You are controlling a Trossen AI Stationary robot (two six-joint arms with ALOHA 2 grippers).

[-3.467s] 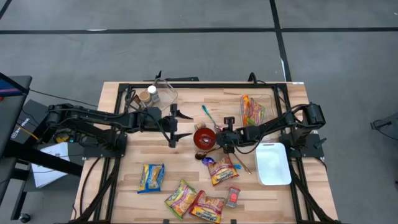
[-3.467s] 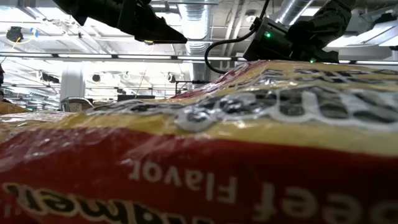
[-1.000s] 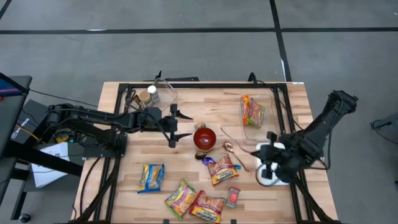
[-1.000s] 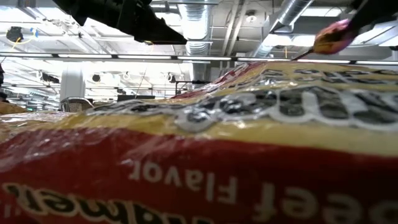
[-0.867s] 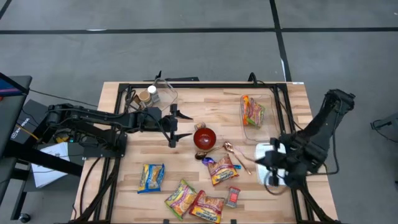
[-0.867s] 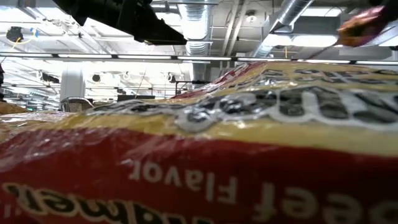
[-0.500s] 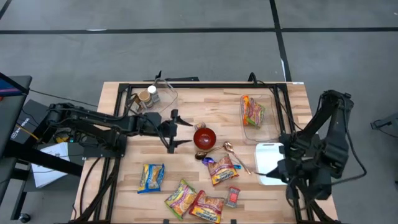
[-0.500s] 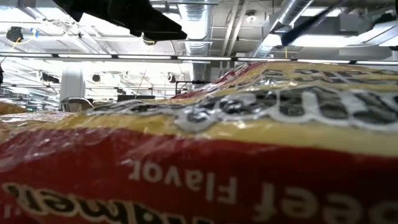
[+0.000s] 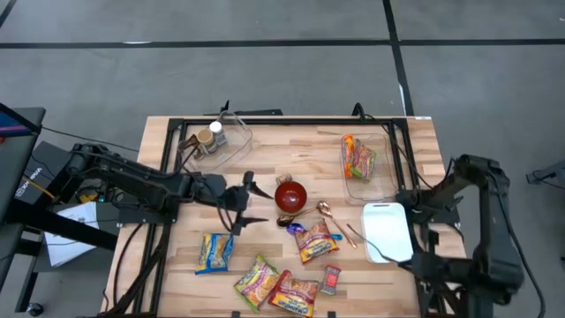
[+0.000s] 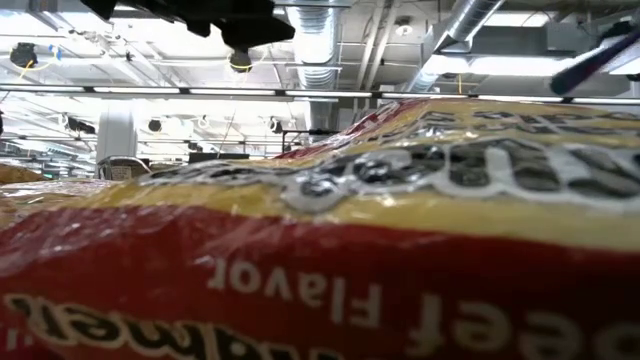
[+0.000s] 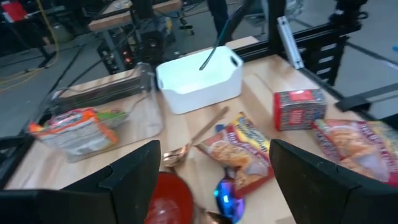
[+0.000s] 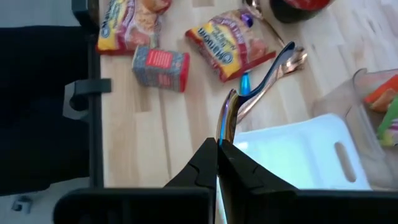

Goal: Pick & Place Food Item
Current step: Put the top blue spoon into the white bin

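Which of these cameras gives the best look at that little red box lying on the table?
The right wrist view: the small red box lies unobstructed on the wood, its top label facing the camera. The left wrist view shows it too, slightly blurred. From above it is only a tiny red patch. The low view is filled by a noodle packet and shows nothing of it.

My wooden table (image 9: 265,155) carries a red bowl (image 9: 290,195), a white bin (image 9: 388,231), a clear tray (image 9: 366,159) of snacks, a clear container (image 9: 216,138) with a jar, a copper spoon (image 9: 335,221), several noodle packets (image 9: 216,251) and a small red box (image 9: 330,279).
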